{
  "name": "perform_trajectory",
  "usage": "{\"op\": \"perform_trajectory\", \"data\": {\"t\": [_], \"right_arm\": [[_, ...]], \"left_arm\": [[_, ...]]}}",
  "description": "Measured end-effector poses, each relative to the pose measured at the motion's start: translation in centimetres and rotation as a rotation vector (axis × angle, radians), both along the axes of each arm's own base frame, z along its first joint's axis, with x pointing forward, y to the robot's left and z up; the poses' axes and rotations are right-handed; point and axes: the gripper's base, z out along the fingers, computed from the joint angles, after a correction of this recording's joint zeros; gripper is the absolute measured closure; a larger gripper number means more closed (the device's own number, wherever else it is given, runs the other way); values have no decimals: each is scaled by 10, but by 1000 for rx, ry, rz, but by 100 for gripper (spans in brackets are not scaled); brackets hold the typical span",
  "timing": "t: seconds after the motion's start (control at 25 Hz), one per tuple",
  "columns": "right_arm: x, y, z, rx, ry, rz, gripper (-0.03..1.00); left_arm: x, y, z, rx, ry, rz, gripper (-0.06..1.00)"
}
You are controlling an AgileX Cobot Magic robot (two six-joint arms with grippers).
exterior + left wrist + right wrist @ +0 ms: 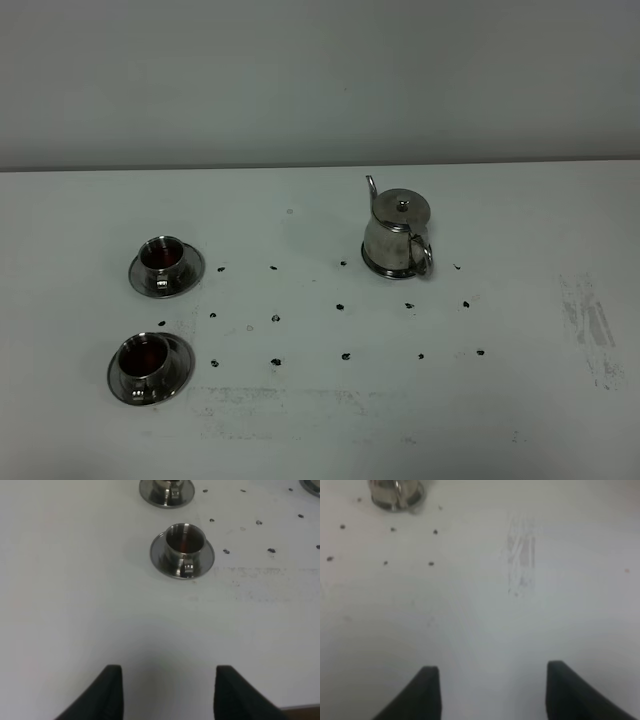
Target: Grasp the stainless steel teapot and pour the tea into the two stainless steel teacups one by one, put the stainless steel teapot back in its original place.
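- Teapot (397, 236) sits upright at about 1 o'clock on the white tabletop (520, 220).
- Two teacups, far (164, 258) and near (146, 360), hold dark tea at 9 and 8 o'clock.
- Left pincer (167, 692) spread wide, nothing in it.
- Right pincer (492, 692) likewise agape over bare tabletop.

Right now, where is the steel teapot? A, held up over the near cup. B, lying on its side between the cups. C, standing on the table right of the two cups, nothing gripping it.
C: the teapot stands upright, well right of both cups, no pincer touching it.
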Motion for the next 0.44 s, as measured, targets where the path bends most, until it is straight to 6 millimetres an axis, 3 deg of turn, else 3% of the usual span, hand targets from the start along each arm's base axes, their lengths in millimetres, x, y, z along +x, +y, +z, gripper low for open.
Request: {"op": "perform_trajectory", "data": {"t": [0.44], "right_arm": [[-1, 0, 0, 1, -3, 0, 50]], "left_arm": [[0, 0, 0, -1, 0, -1, 54]]}}
